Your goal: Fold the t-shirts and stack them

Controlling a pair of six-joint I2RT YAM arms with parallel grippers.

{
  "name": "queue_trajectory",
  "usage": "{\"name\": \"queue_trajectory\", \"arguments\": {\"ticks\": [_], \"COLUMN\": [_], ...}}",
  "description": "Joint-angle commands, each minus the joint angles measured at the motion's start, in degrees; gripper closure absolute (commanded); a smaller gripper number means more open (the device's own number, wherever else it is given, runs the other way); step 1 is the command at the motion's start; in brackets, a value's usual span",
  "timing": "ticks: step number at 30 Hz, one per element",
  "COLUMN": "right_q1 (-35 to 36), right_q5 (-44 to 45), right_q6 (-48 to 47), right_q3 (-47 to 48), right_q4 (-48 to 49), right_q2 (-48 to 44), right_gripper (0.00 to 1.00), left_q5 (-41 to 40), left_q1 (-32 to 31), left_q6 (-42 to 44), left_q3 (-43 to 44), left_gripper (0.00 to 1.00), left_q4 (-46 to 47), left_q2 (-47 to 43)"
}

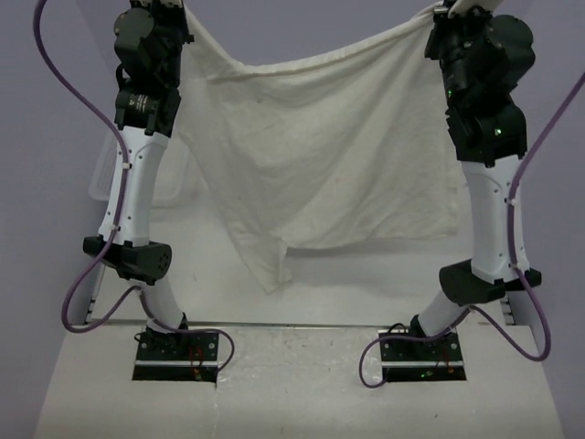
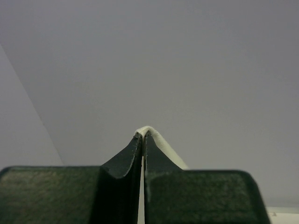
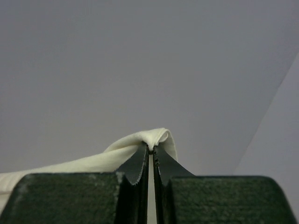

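Note:
A cream cloth (image 1: pixel 320 155) hangs spread in the air between my two raised arms, its lower edge dangling just above the table. My left gripper (image 1: pixel 174 9) is shut on its upper left edge. In the left wrist view the fingertips (image 2: pixel 142 135) pinch a thin cream fold (image 2: pixel 161 142). My right gripper (image 1: pixel 445 9) is shut on the upper right edge. In the right wrist view the fingertips (image 3: pixel 151 148) pinch a bunched cream fold (image 3: pixel 149 137) that trails off left.
A translucent plastic bin (image 1: pixel 174 178) stands at the back left behind the left arm. The white table (image 1: pixel 366 274) runs on past the arm bases. Purple cables loop beside both arms.

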Motion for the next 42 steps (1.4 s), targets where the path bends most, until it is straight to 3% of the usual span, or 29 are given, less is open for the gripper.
{"name": "queue_trajectory", "arguments": {"ticks": [1,6,12,18,25,30,36,42], "right_q1": [-3.4,-5.4,-7.3,-7.1,-1.9,7.3,17.4,19.8], "right_q5": [-1.7,-1.8,-3.5,-3.3,0.0,4.4,6.8,3.9], "right_q6": [-1.9,-6.5,-4.1,-3.8,-7.2,-12.0,-14.8,-12.2], "right_q3": [7.7,6.8,8.4,5.5,-6.4,-8.6,-10.5,-13.7], "right_q4": [3.5,14.8,17.6,16.4,17.2,16.6,16.9,15.1], "right_q2": [4.9,7.5,6.6,4.6,-5.8,-13.7,-24.6,-31.6], "right_gripper": [1.0,1.0,1.0,1.0,1.0,1.0,1.0,1.0], "left_q5": [0.7,3.6,8.5,9.7,4.0,0.3,2.3,6.3], "left_q1": [2.2,5.6,8.6,7.0,-0.5,-8.4,-10.4,-10.4], "left_q6": [4.1,2.5,-1.7,-2.2,5.5,9.1,7.1,5.5], "left_q3": [5.5,9.3,16.4,14.4,2.7,-3.5,-8.6,-10.9], "left_gripper": [1.0,1.0,1.0,1.0,1.0,1.0,1.0,1.0], "left_q4": [9.6,18.2,18.8,17.9,17.8,18.1,17.7,17.2], "left_q2": [3.0,6.2,9.0,6.4,-6.9,-16.0,-27.9,-33.5]}}
